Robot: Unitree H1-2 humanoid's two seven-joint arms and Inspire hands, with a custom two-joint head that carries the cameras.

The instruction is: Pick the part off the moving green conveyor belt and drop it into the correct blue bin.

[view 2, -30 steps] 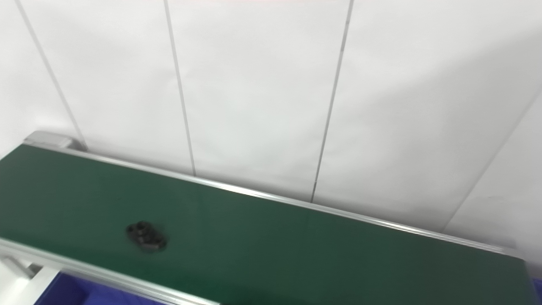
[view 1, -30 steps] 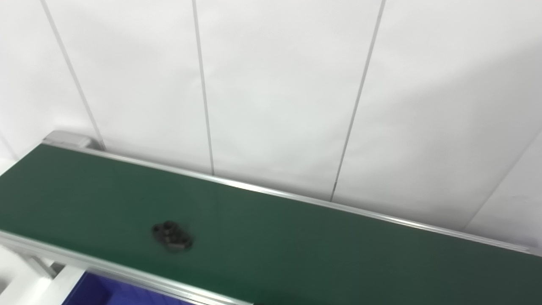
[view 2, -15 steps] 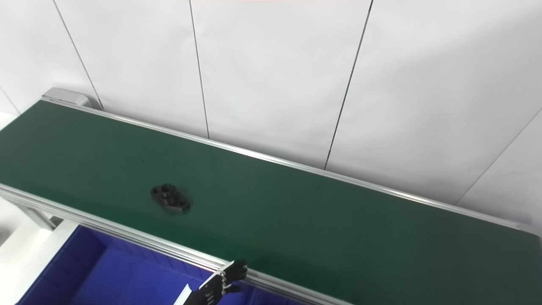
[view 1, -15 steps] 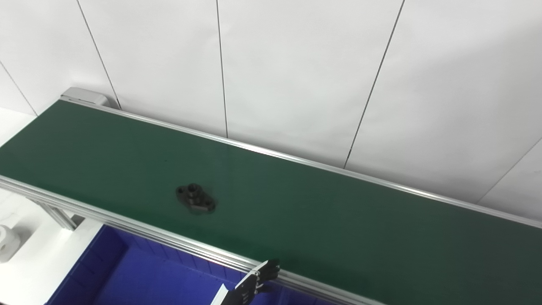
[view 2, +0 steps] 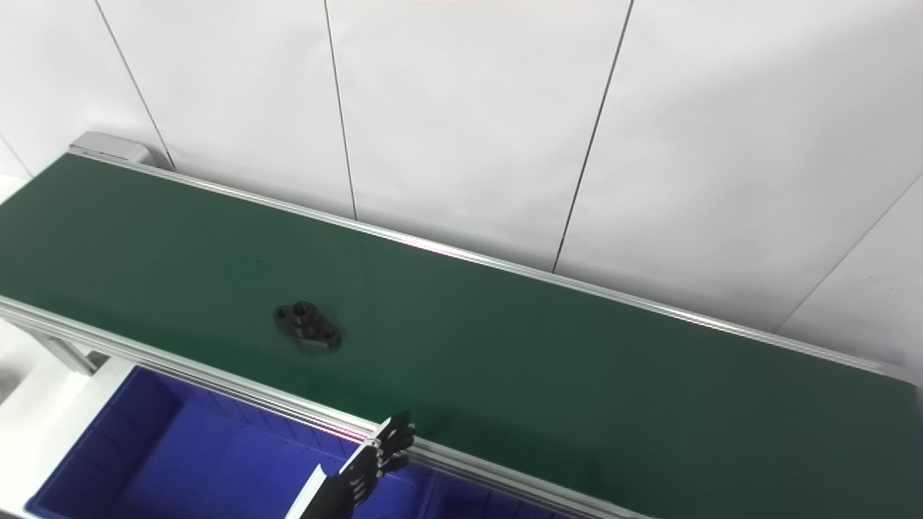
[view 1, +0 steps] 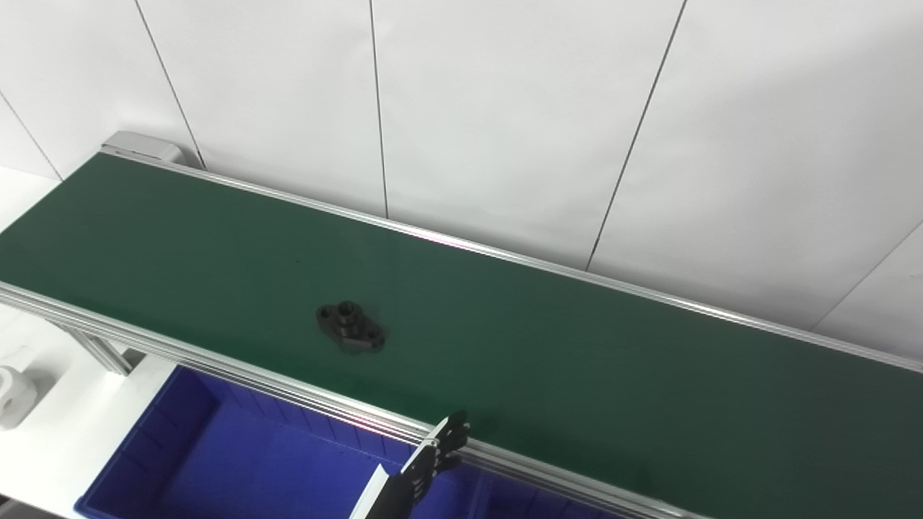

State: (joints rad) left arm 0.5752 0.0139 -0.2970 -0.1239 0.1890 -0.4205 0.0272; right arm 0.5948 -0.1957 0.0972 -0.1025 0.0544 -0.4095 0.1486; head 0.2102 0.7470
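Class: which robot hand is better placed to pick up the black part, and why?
Left: the left robot hand hovers open beside the belt, near the part; the right is unseen.

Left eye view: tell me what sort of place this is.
Probably a factory-style sorting station or a lab mock-up of one. A long green conveyor belt with metal rails carries a small black part, a blue bin sits below its near edge, and plain white wall panels stand behind.

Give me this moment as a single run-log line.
part: flat on belt, untouched | left hand: open, at belt's near rail, over blue bin | right hand: out of view | stage: pre-grasp
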